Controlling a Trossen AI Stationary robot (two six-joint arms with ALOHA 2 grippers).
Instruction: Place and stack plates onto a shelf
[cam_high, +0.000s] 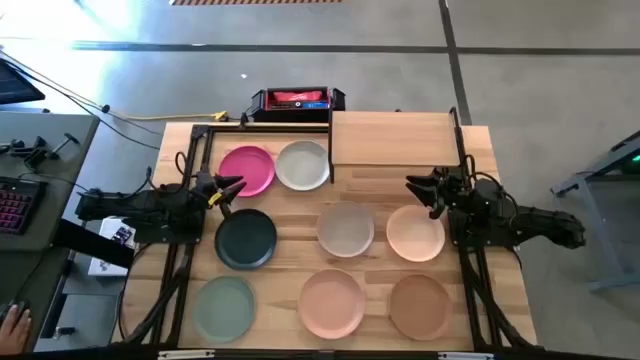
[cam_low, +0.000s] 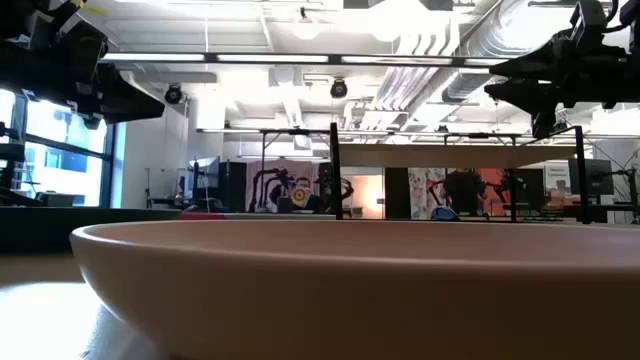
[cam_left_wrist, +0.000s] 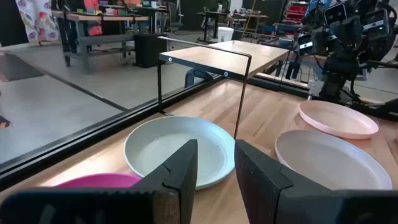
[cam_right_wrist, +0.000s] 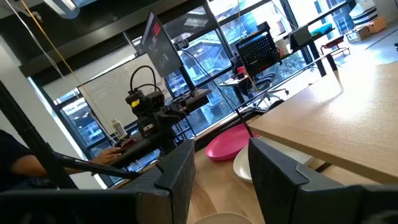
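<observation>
The wooden counter (cam_high: 500, 190) carries everything, with a dark arm lying along each side of it. At its far edge, toward the right, stands the shelf (cam_high: 392, 137), a light-wood board raised on a thin black frame; its top is bare, and the left wrist view shows it (cam_left_wrist: 249, 53) lifted clear above the counter on its black legs.

Eight plates lie flat and unstacked on the counter in three rows. In the far row the magenta plate (cam_high: 247, 170) and the light grey plate (cam_high: 303, 165) sit side by side, just left of the shelf, the grey one (cam_left_wrist: 177, 149) reaching to the shelf's nearest leg. In the middle row come the dark teal plate (cam_high: 246, 238), the beige plate (cam_high: 346, 229) and the peach plate (cam_high: 415, 232). In the near row are the sage green plate (cam_high: 225, 307), the pink plate (cam_high: 332, 302) and the brown plate (cam_high: 421, 305).

The left gripper (cam_high: 228, 191) hangs between the magenta and dark teal plates, its fingers a narrow gap apart and holding nothing. The right gripper (cam_high: 422, 190) hangs just beyond the peach plate, near the shelf's front edge, its fingers moderately parted and also empty.

A red-and-black box (cam_high: 297, 100) sits behind the counter.
</observation>
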